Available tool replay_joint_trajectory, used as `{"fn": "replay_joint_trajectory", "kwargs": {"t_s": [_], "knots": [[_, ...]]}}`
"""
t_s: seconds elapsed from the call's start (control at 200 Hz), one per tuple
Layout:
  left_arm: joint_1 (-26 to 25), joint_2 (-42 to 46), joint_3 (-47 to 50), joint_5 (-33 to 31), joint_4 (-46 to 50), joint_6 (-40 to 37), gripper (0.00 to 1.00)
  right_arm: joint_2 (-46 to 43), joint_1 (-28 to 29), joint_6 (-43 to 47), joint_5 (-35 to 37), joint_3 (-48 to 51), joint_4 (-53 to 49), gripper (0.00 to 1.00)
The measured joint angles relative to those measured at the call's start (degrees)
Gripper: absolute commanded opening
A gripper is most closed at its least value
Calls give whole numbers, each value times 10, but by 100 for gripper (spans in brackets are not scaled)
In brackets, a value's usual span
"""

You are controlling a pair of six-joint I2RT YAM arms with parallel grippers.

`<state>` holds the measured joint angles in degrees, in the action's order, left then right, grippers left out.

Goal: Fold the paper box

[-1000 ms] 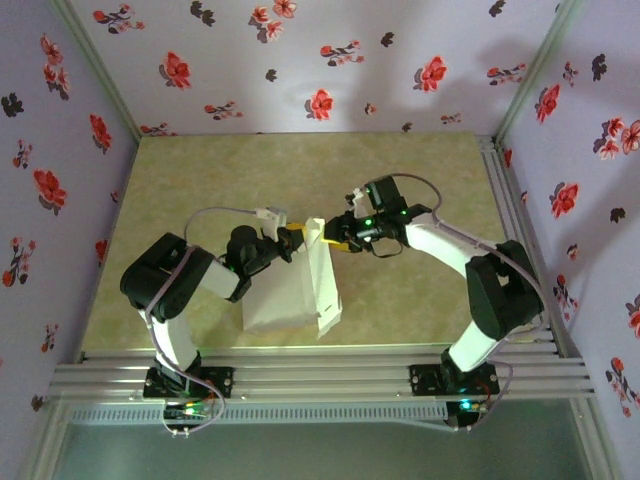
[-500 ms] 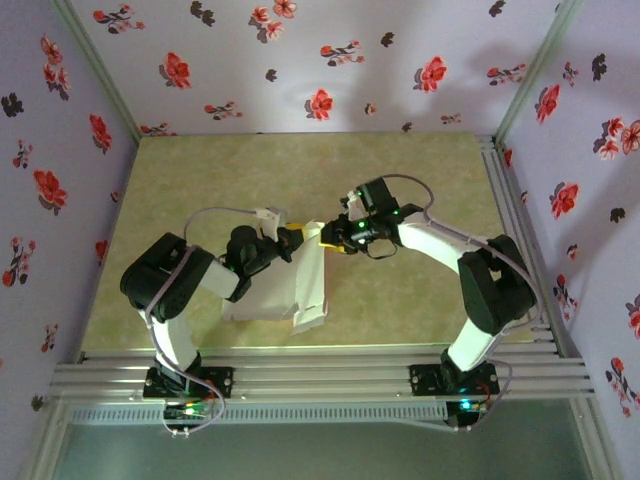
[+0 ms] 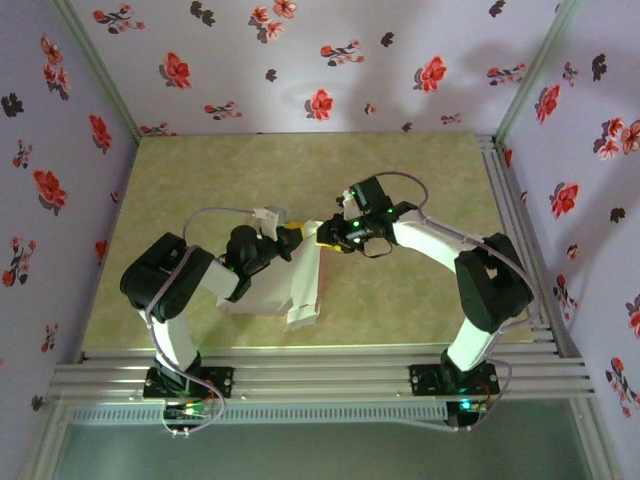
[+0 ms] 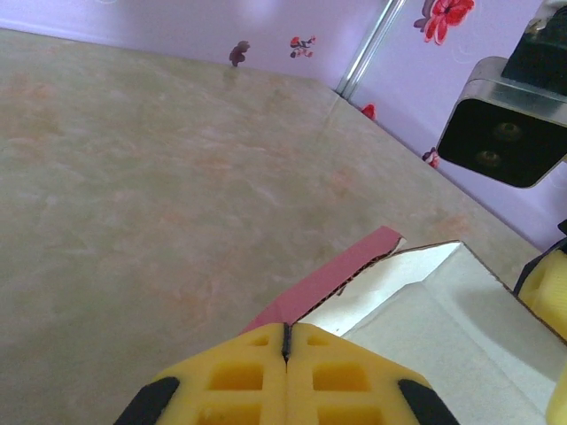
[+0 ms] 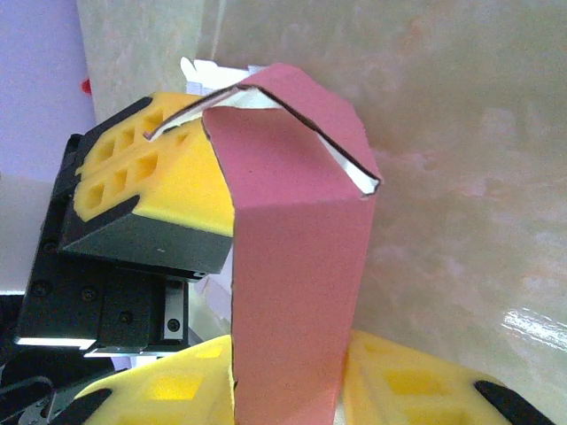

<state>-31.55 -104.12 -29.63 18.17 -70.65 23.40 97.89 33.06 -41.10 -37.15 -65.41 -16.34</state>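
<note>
Paper box (image 3: 272, 295), one, pink and white, left claw (image 4: 285, 347) pinching an edge, right claw partly open around the card

The paper box (image 5: 292, 292) is salmon pink one face, white the other. The table (image 3: 240, 180) is mottled green-beige; the walls (image 3: 230, 50) are lilac with red flowers.

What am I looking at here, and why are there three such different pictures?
Two black-and-white robot arms, the left arm and the right arm, are bolted at the near edge of a mottled green tabletop. One picture looks down from above. The other two come from a small camera on each wrist, so the yellow padded jaws loom large there. The left arm holds a thin card box, pale grey-white on one face and salmon pink on the other, partly folded. The left jaws are shut on the card; the right jaws are partly open around it.
</note>
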Motion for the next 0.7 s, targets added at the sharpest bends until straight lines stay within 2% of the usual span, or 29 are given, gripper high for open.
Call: {"fn": "replay_joint_trajectory", "kwargs": {"t_s": [0.7], "knots": [[2, 0, 0, -2, 0, 3, 0, 37, 9, -16, 42, -40, -16, 35]]}}
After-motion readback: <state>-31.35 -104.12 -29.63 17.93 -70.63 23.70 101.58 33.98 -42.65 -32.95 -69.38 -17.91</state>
